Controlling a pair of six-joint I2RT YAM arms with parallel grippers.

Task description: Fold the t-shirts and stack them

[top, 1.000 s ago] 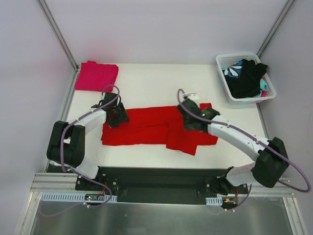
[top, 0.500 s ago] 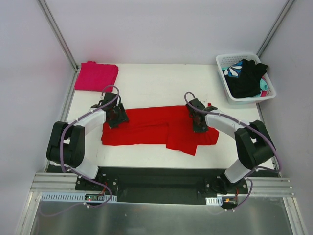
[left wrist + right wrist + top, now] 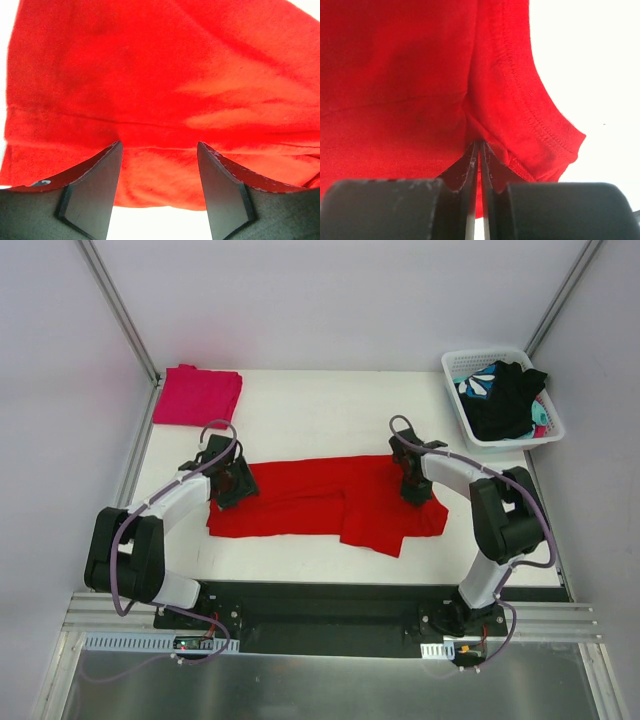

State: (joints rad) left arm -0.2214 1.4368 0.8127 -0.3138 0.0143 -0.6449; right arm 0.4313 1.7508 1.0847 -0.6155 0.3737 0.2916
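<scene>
The large red t-shirt (image 3: 320, 502) lies spread lengthwise across the middle of the table. My left gripper (image 3: 226, 484) sits at its left end. In the left wrist view the left gripper (image 3: 159, 148) is open, with red cloth (image 3: 150, 75) lying between and beyond the fingers (image 3: 102, 170). My right gripper (image 3: 413, 486) is at the shirt's right end. In the right wrist view the right gripper (image 3: 480, 144) is shut, just over the red shirt (image 3: 410, 75) beside a hemmed sleeve edge (image 3: 540, 125). The magenta-pink shirt (image 3: 197, 395) lies folded at the far left corner.
A white basket (image 3: 460, 365) stands at the far right, holding a black garment (image 3: 505, 400) and a teal-and-white patterned one (image 3: 478, 382). Bare white table (image 3: 320, 415) lies behind the red shirt, and a narrow strip runs in front of it.
My right gripper has moved rightward along the red shirt to its right end, and the right arm has folded in. My left arm has shifted slightly left.
</scene>
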